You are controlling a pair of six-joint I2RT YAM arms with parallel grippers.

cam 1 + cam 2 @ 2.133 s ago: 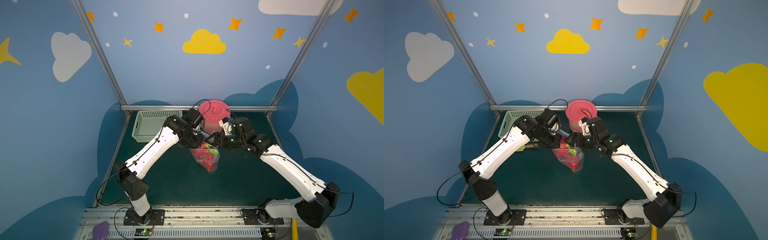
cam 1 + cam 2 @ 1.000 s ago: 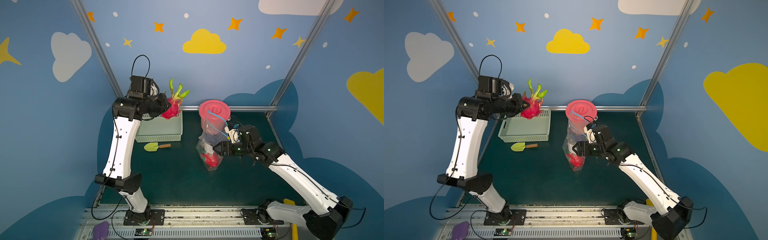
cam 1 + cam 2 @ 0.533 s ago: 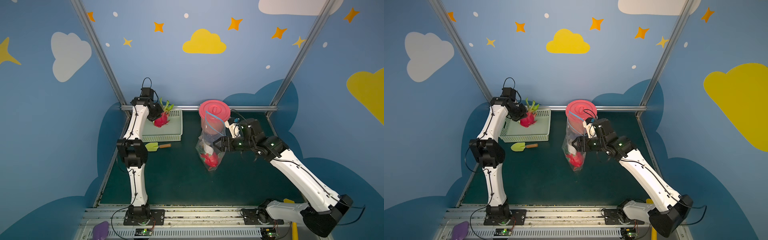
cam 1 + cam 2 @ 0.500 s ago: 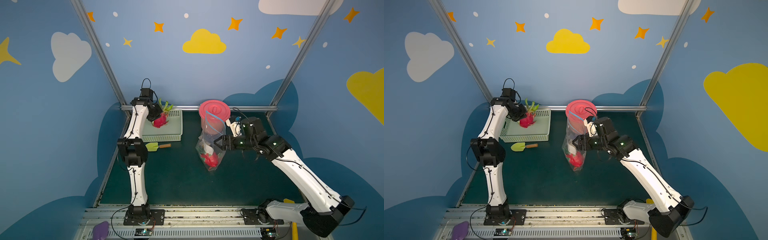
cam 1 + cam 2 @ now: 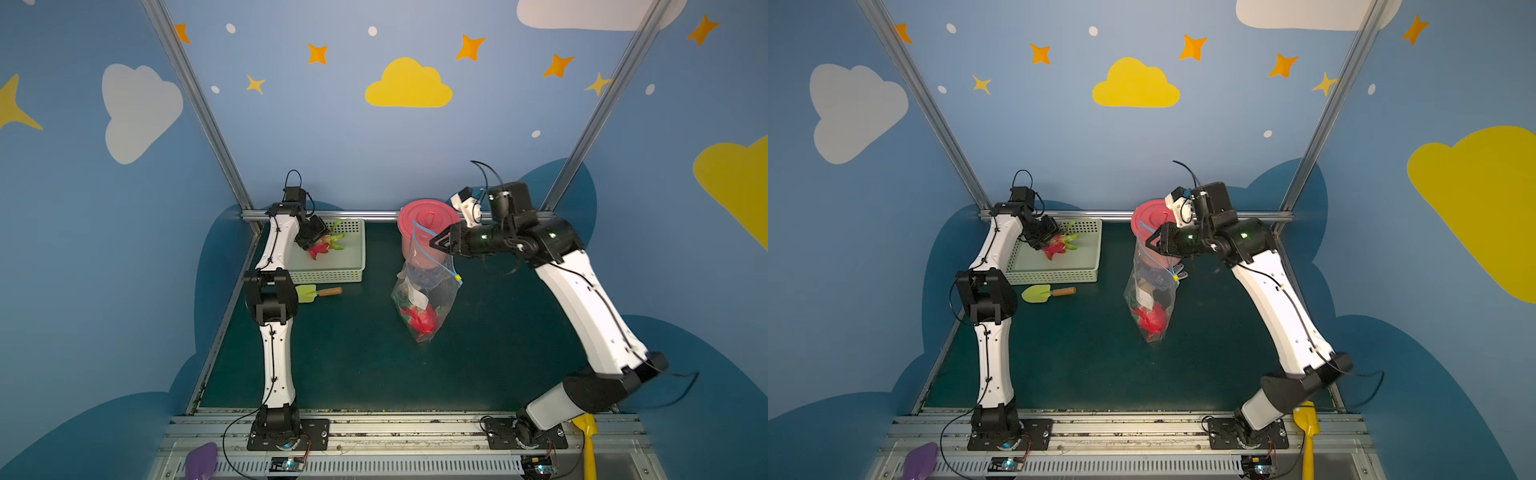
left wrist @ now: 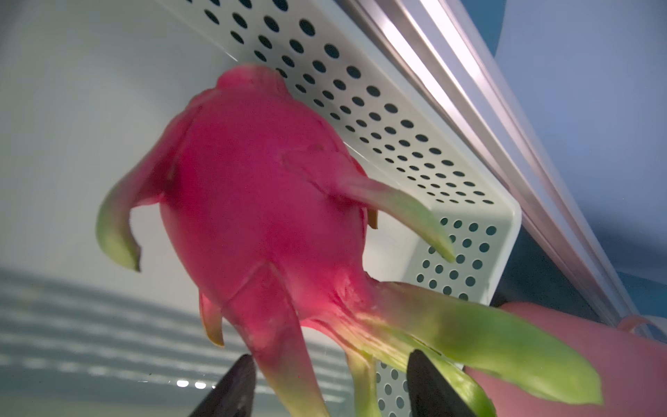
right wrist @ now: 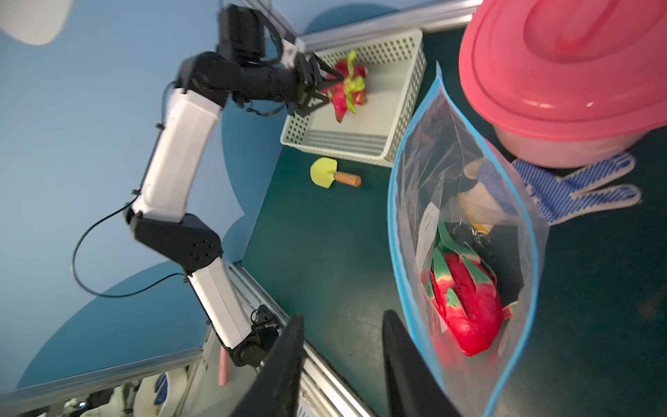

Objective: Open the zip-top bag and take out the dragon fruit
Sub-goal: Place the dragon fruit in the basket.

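**Task item.** The zip-top bag [image 5: 432,286] is standing upright on the green table [image 5: 353,353], directly in front of the pink lidded container [image 5: 428,216]. In both top views its upper part is overlapping that container. The mouth is gaping open, with the light-blue zip strip [image 7: 391,216] forming a wide loop. The yellow slider tab [image 5: 458,277] is sitting at the end of the strip on the robot's right. A white label [image 7: 427,231] is showing on the bag's wall.

**Contents.** The first dragon fruit [image 7: 465,307] is lying at the bottom of the bag.

**Right gripper.** The right gripper [image 7: 343,361] is hovering at the bag's rim, level with the container's lid. Its fingers [image 7: 288,361] are standing a little apart with nothing showing between them. One finger is crossing the zip strip, and contact cannot be confirmed.

**Left gripper.** The left gripper [image 7: 334,90] is reaching into the pale perforated basket [image 5: 328,276], which is sitting well to the left of the container against the back rail. Its fingers [image 6: 238,386] are spread on either side of the leafy end of the second dragon fruit [image 6: 267,187], which is resting on the basket floor.

**Other items.** A yellow-green trowel [image 5: 318,293] is lying forward and to the left of the container. A blue-and-white glove [image 7: 577,180] is lying at the container's foot.
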